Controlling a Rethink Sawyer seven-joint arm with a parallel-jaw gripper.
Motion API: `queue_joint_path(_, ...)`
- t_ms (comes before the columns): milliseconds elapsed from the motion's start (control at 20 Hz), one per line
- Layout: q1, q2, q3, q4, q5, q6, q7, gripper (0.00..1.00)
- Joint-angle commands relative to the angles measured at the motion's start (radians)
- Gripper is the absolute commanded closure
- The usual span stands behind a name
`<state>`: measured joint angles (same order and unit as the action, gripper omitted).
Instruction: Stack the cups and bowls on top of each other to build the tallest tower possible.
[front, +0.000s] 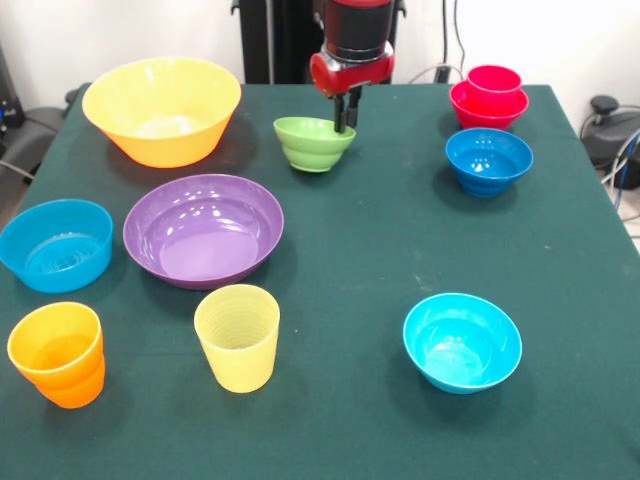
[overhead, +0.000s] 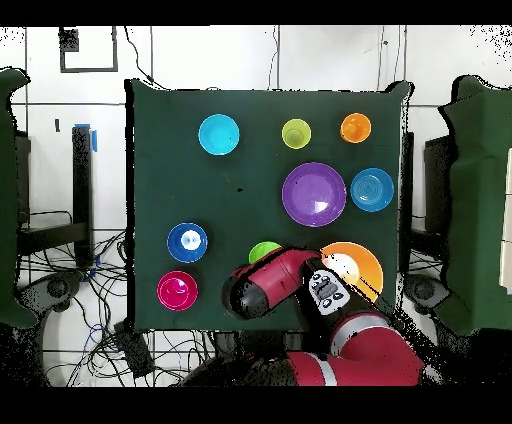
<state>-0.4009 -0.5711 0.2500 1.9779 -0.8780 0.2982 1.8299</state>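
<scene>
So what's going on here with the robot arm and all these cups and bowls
The robot arm has its claw down at the rim of the small green bowl at the far side of the table, one finger inside the bowl. It grips the rim. The only stack so far is a red cup in a red bowl. The other bowls and the yellow cup and orange cup sit singly.

In the overhead view the arm (overhead: 290, 285) covers most of the lime green bowl (overhead: 263, 249) and the near part of the yellow-orange bowl (overhead: 362, 260). In the front view the arm is cut off by the top edge above the lime green bowl (front: 313, 142). The gripper (front: 346, 122) stands at that bowl's rim; its fingers clamp the rim.
</scene>
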Motion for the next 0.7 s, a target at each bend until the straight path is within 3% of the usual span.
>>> queue_joint_path(50, -0.03, 0.003, 0.096, -0.054, 0.005, 0.003, -0.029, 1.0)
queue_joint_path(400, -0.084, -0.073, 0.188, 0.003, 0.101, 0.123, -0.099, 1.0)
queue_joint_path(700, -0.093, -0.102, 0.195, 0.033, 0.115, 0.131, -0.09, 1.0)
